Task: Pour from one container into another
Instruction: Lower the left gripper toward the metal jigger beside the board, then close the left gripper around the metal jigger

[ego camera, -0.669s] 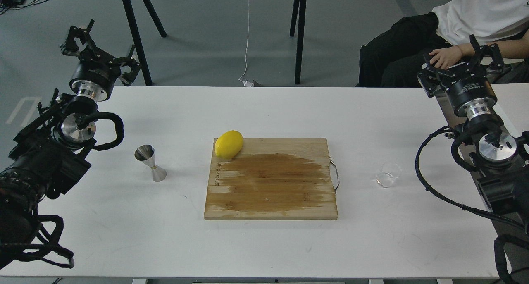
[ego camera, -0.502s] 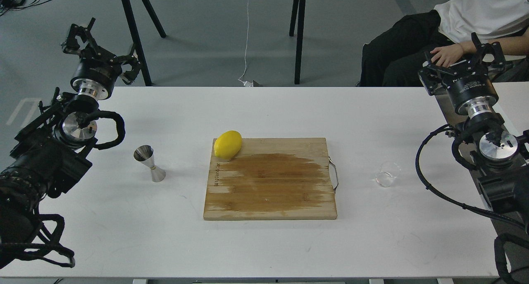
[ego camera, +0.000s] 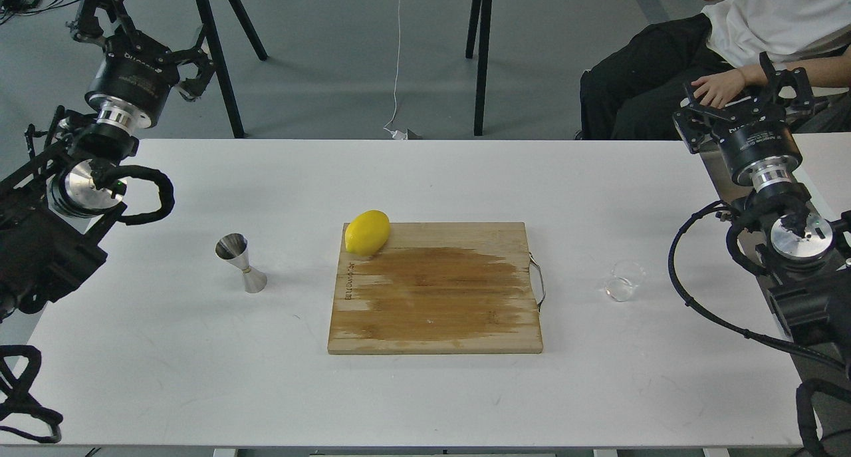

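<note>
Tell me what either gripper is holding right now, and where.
Nothing. Left gripper and right gripper are both open and empty; glass cup and jigger stand untouched.
</note>
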Controlling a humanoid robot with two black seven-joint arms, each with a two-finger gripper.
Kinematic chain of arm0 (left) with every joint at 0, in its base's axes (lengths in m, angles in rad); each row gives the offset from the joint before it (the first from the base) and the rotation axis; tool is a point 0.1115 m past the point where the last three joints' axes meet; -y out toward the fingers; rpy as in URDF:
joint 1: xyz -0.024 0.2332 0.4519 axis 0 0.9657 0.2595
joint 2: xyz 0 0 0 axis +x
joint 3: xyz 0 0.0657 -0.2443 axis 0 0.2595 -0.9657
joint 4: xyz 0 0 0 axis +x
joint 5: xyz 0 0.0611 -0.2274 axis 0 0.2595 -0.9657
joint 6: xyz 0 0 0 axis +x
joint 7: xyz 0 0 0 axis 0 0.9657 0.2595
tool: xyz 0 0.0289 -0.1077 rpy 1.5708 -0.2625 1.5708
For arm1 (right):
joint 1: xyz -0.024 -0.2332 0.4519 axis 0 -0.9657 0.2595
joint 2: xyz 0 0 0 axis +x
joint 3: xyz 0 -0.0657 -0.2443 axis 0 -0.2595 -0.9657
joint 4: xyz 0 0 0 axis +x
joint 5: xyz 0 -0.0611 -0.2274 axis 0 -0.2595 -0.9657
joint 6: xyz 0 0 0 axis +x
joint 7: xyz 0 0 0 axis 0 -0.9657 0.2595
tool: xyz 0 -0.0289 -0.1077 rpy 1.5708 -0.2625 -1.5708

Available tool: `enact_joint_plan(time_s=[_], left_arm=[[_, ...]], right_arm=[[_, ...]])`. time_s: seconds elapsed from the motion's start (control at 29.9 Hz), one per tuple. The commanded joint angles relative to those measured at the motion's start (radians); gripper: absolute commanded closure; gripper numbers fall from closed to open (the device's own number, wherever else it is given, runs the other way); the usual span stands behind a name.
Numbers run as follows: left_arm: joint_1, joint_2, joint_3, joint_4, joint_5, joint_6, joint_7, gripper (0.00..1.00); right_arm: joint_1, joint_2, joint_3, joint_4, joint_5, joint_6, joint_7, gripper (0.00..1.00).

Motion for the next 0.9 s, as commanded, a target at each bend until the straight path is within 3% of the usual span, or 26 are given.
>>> enact_joint_plan(time_s=[0.0,0.1,0.23,0.4,0.47,0.57,0.7,0.87], left_arm=[[0.03,0.155,0.012,-0.238,0.154,0.0,-0.003,0.0],[0.075,0.276,0.012,-0.431,0.304,0.0,-0.002,0.0],[0.15,0.356,0.012,-0.589,0.529,0.088,-0.003,0.0],[0.279,0.399,0.009,-0.741,0.813,0.248,-0.008,0.0],[0.329,0.415,0.009,-0.791,0.914,0.35,-0.008,0.01],[0.397,0.419,0.018,-0.812,1.069,0.536,-0.017,0.01],[0.495,0.43,0.026,-0.805,1.273,0.584,-0.064,0.01],[0.636,0.426,0.026,-0.716,1.623,0.741,-0.064,0.04]], right_arm=[[-0.031,-0.031,0.009,0.019,0.003,0.0,0.002,0.0],[-0.069,-0.033,0.035,0.048,0.003,0.0,0.003,0.0],[-0.105,-0.03,0.098,0.109,0.003,0.0,0.014,0.0],[-0.106,-0.027,0.109,0.137,0.003,0.0,0.014,0.0],[-0.108,-0.03,0.109,0.142,0.003,0.0,0.014,0.0],[-0.109,-0.032,0.11,0.142,0.003,0.0,0.014,0.0],[-0.12,-0.035,0.112,0.142,0.003,0.0,0.014,0.0],[-0.126,-0.047,0.112,0.142,0.003,0.0,0.014,0.0]])
